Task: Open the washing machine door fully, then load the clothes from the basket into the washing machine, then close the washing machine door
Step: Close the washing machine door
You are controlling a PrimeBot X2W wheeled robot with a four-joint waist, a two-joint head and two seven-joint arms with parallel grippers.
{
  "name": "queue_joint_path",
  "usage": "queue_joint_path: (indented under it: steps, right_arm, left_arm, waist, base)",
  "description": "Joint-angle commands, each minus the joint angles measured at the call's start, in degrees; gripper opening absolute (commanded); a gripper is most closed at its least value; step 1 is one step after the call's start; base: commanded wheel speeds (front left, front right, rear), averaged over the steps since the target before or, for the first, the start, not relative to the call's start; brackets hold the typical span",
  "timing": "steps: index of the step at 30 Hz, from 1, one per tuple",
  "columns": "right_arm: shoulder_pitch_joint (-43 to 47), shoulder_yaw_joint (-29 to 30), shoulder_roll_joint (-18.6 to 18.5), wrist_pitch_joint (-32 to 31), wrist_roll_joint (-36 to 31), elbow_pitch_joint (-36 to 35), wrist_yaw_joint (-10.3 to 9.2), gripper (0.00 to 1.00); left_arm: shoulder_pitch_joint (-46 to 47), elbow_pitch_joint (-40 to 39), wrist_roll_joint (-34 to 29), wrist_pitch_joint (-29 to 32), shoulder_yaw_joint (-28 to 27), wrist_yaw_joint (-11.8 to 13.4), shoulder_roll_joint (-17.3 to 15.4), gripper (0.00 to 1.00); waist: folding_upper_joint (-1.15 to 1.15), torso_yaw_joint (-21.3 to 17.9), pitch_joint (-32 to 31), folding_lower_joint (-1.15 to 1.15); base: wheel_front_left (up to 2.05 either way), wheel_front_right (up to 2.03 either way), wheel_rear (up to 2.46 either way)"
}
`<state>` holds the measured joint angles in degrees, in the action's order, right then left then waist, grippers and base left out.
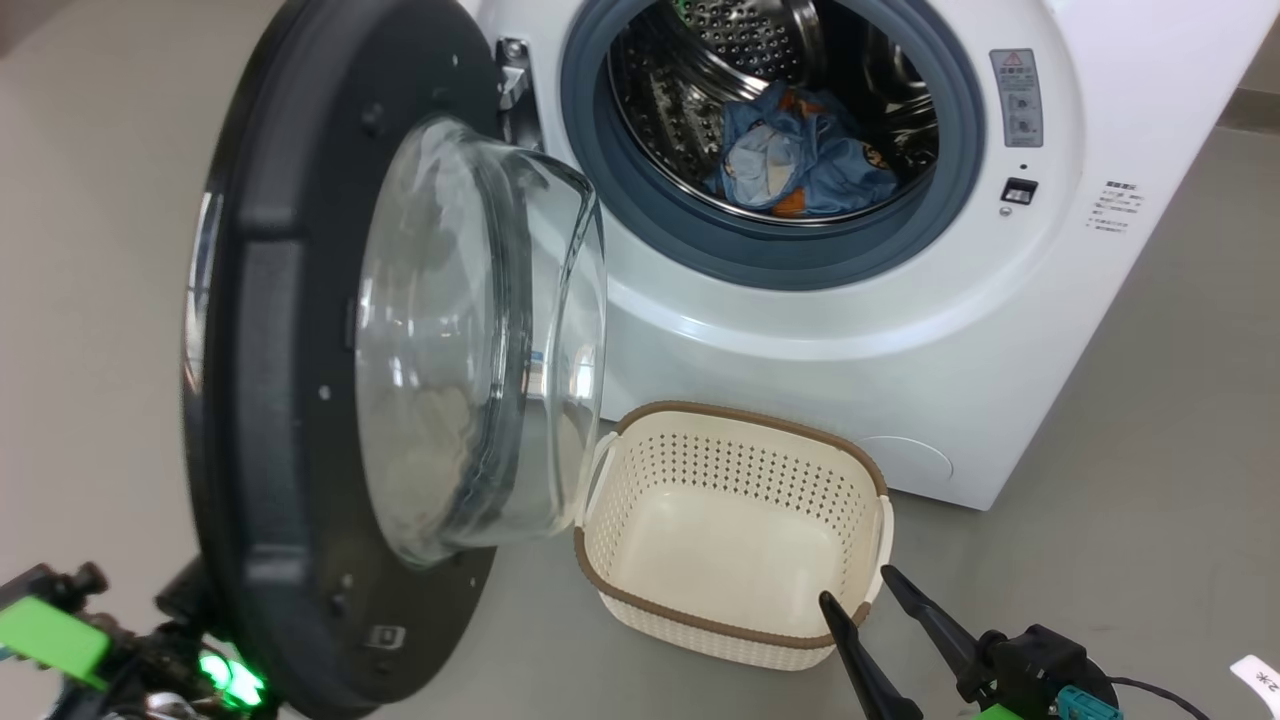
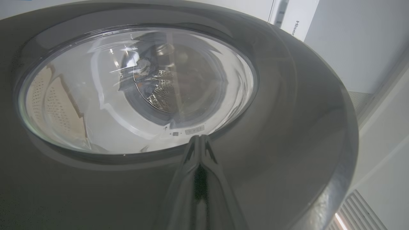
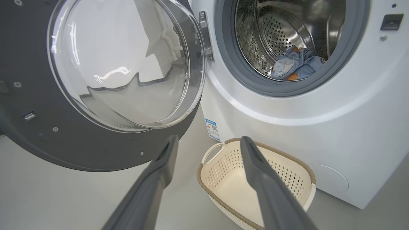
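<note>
Blue, orange-printed clothes (image 1: 812,165) lie bunched inside the perforated steel drum (image 1: 745,38).

- Bright, even indoor light bathes the white washing machine (image 1: 850,330); shadows on the floor (image 1: 1150,450) stay soft.
- Glare and warped reflections streak the glass of the washing machine door (image 1: 470,330).
- The left wrist view is dimmer, its left tool (image 2: 199,139) blurred close up; straight lines bow toward the wrist views' edges.
</note>
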<state>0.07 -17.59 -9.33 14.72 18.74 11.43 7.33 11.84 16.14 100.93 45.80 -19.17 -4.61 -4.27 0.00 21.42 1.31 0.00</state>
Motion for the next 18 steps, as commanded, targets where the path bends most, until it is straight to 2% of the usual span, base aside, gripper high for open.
queue_joint_path:
  steps: [1,7,10,16,18]
  right_arm:
    - [-0.4,-0.7,0.1,0.3,0.2,-1.6,0.16,1.00]
    - [0.3,-0.3,0.9,0.3,0.0,-1.7,0.16,1.00]
    - [0.3,-0.2,1.3,0.3,0.0,-1.8,0.16,1.00]
    - [0.2,0.0,1.5,0.3,0.0,-1.9,0.16,1.00]
    - [0.3,0.0,1.6,0.3,0.0,-1.9,0.16,1.00]
  left_arm:
    - [0.1,-4.4,-0.1,0.7,0.2,0.5,0.1,0.00]
    - [-4.2,-13.2,0.5,0.1,5.0,1.7,1.1,0.00]
    - [-6.9,-18.2,0.7,-1.8,9.8,2.0,1.3,0.00]
    - [-8.2,-21.2,1.4,-6.6,18.1,1.7,1.4,0.00]
    - [-7.9,-21.0,1.4,-7.7,19.1,1.4,1.4,0.00]
  waist:
    - [0.00,-0.5,0.0,0.00]
    - [0.00,-1.6,0.0,0.00]
    - [0.00,-2.7,-0.1,0.00]
    - [0.00,-4.9,-0.3,0.00]
    - [0.00,-5.3,-0.4,0.00]
  base:
    - [0.00,0.00,0.00]
    - [0.00,0.00,0.00]
    - [0.00,0.00,0.00]
    - [0.00,0.00,0.00]
    - [0.00,0.00,0.00]
